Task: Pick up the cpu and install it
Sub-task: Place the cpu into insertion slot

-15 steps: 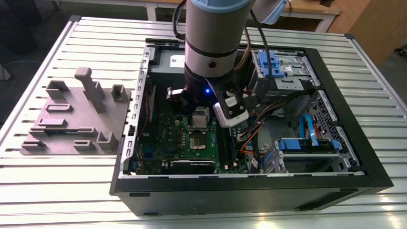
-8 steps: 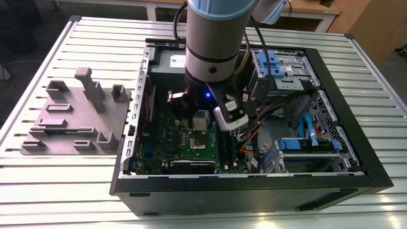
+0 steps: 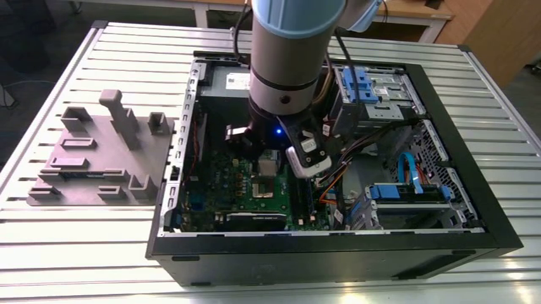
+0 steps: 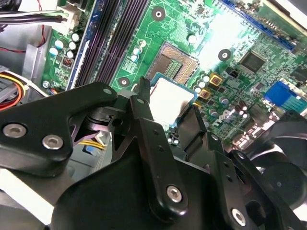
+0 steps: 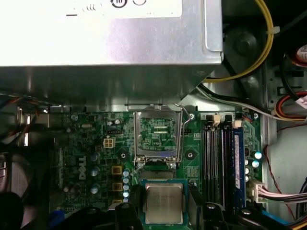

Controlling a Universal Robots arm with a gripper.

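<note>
gripper (image 5: pixel 164 205) fingers (image 5: pixel 135 205) clamped on two opposite edges of the cpu (image 5: pixel 164 201) — chip held flat over the green board (image 5: pixel 86 143), just beside the open socket (image 5: pixel 158 136) — inside the computer case (image 3: pixel 473 209).

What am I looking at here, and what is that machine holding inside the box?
It is a robot arm reaching into an open computer case that lies on a slatted table. The exterior view comes from a camera off the arm. The two wrist views come from cameras riding on the arm, facing the green circuit board. Its black jaws are shut on the cpu, a small silvery square chip, close by the empty socket. A grey holder block stands beside the case, at the exterior view's left.
</note>
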